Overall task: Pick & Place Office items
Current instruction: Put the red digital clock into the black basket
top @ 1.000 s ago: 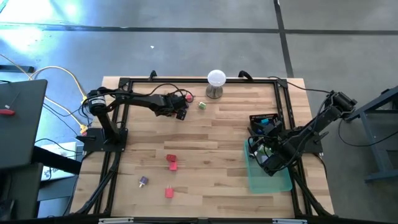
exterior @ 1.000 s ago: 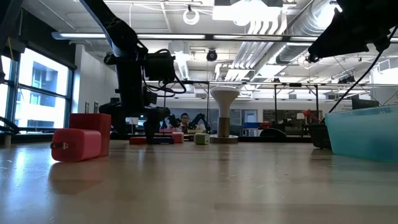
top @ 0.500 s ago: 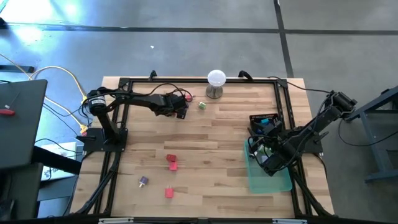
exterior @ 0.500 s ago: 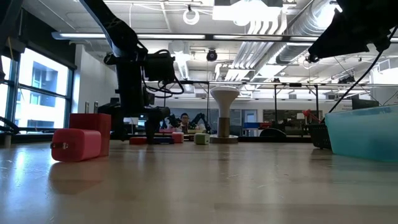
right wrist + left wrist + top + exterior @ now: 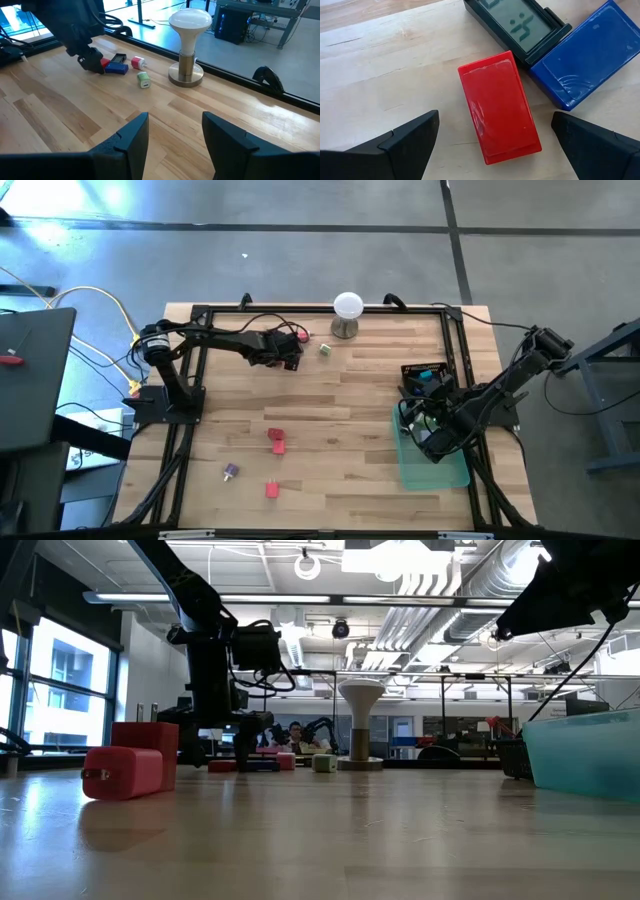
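Little has changed over the last second. The left claw (image 5: 290, 350) hangs with its fingers (image 5: 405, 137) wide apart, either side of a red block (image 5: 499, 106) but not touching it. That block lies flat beside a blue block (image 5: 582, 55) and a black piece with a display (image 5: 517, 25), all near the far edge, left of the middle. So the pick is lined up, not yet made; a drop and a squeeze look like what remains.

The right claw (image 5: 172, 137) waits over the green tray (image 5: 432, 470) at the near right, fingers part open, nothing in them.

Other items untouched: pale green piece (image 5: 326, 350), two red pieces (image 5: 276, 441), purple piece (image 5: 230, 471), small red piece (image 5: 271, 489).
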